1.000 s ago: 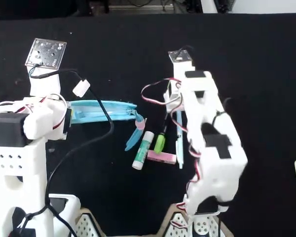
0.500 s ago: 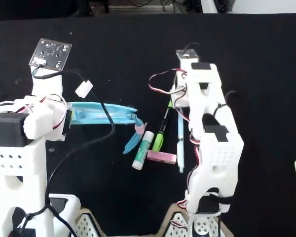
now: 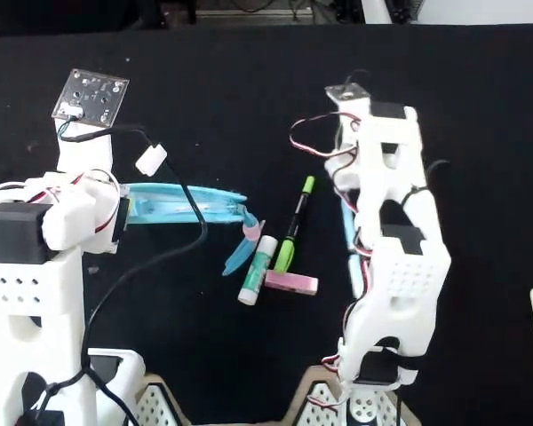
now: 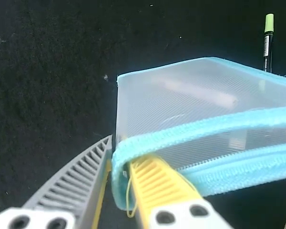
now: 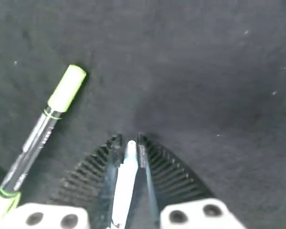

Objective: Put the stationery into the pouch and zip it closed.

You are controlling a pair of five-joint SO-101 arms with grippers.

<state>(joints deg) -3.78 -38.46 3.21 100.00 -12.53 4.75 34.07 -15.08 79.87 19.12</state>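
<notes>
Two arms are sharing this job. On the left, the left gripper (image 4: 120,151) is pinching one end of a clear mesh pouch with a light blue zip band (image 4: 190,100). Its yellow-padded finger is sitting inside the mouth and the grey one outside, drawn almost together on the rim. The pouch is held up above the black cloth table (image 3: 480,133), stretching from that gripper toward the middle. It is looking soft and floppy to me, so I'm judging the rim pinch to be what is propping the mouth open. The zip pull seems the place to take hold when closing it.

Just past the pouch's far end, a small flat blue piece (image 3: 238,253) is lying. Next come a white glue stick with a green label (image 3: 258,269), a black marker with a lime-green cap (image 3: 291,232) and a pink block eraser (image 3: 291,282), bunched close together. All are looking light and rigid. The round ones are likely to roll, so a grip across mid-barrel seems safest.

Well to the right, the right gripper (image 5: 128,140) is clamping a slim pale blue-and-white pen (image 5: 124,181) tight near one end. The pen is thin and smooth, so I'm expecting it could swivel or slip in that hold.
</notes>
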